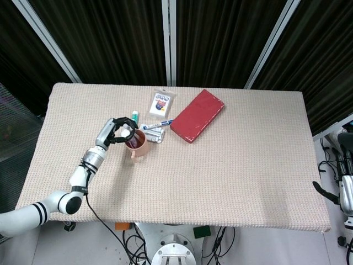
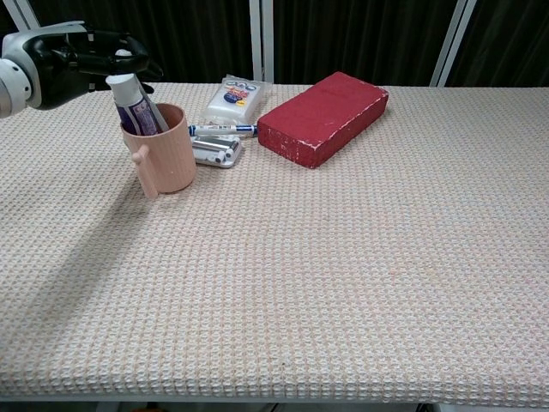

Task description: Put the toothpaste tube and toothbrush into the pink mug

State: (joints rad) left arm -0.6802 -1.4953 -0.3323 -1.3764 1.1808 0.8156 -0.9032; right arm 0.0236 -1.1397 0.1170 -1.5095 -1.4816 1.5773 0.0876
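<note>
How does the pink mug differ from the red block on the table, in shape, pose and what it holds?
The pink mug is round and stands upright; the red block is flat-sided and lies flat. The pink mug is open and holds a toothpaste tube, touched by the left hand; the red block holds nothing and no hand touches it. Both rest on the table.

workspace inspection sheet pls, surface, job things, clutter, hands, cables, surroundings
surface: table covered with a beige woven cloth, lying flat
job's things: toothpaste tube stands tilted inside the pink mug; toothbrush not clearly seen
clutter: red box, white packet, small silver item beside the mug
hands: left hand at the top of the tube above the mug, whether it grips cannot be told; right hand off the table's right edge
cables: black cables below the table's front edge
surroundings: dark curtains with pale frame bars behind the table
</note>
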